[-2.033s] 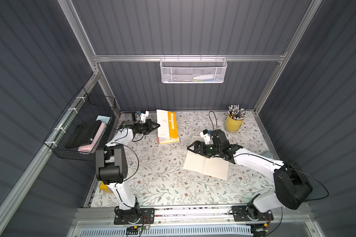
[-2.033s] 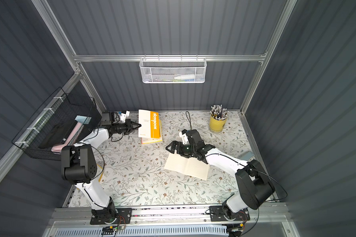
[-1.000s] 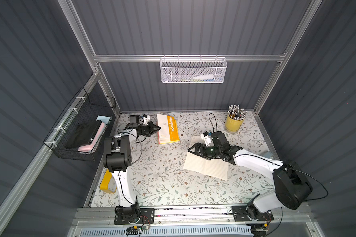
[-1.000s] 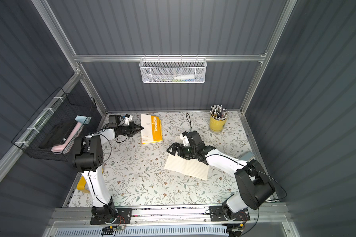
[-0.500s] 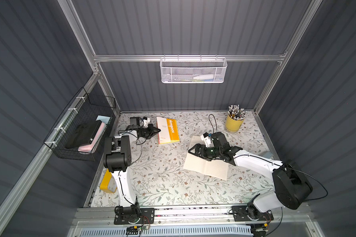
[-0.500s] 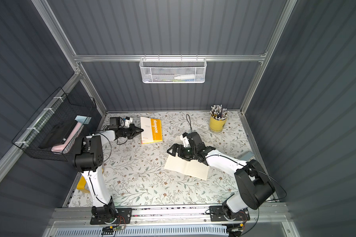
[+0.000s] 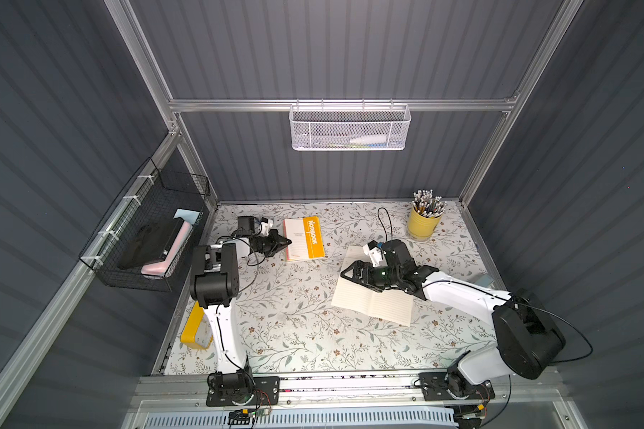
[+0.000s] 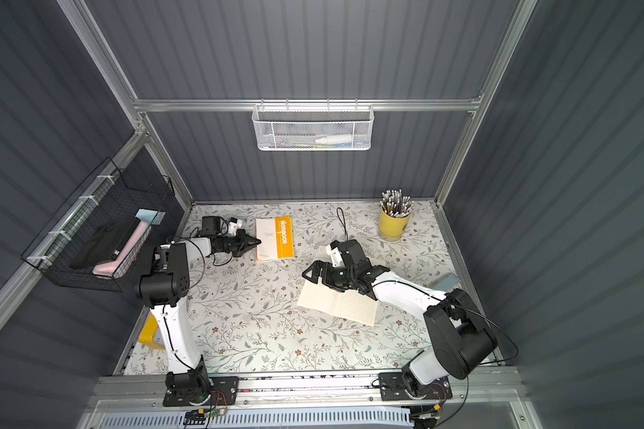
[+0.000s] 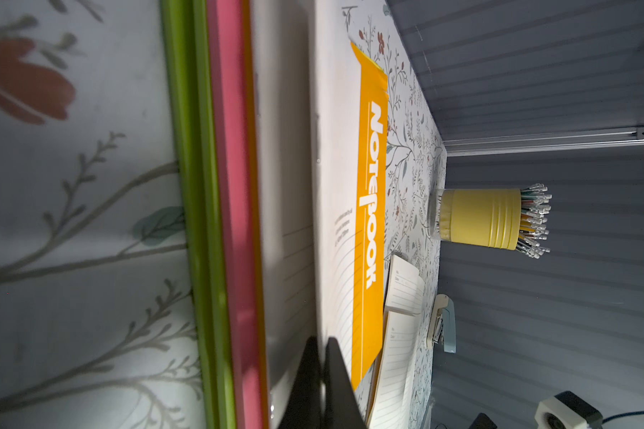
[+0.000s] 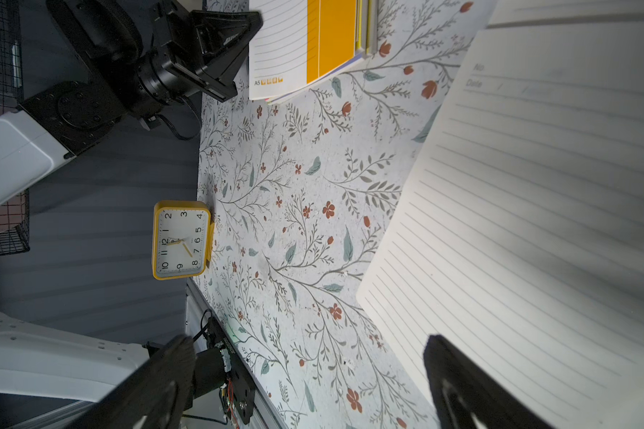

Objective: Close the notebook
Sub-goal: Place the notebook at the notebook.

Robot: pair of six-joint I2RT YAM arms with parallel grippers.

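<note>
Your booth has dark grey ribbed wall panels point(image 7: 331, 48) and silver aluminium rails point(image 7: 238, 105). A white mesh basket point(image 7: 313, 130) hangs from the back rail, a black wire basket point(image 7: 185, 191) from a side rail; the bench point(image 7: 294, 334) is pale floral print.

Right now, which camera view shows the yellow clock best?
The right wrist view: the yellow clock faces it, dial and hands plain. In both top views only its yellow case shows, partly hidden by the left arm. The left wrist view misses it.
</note>
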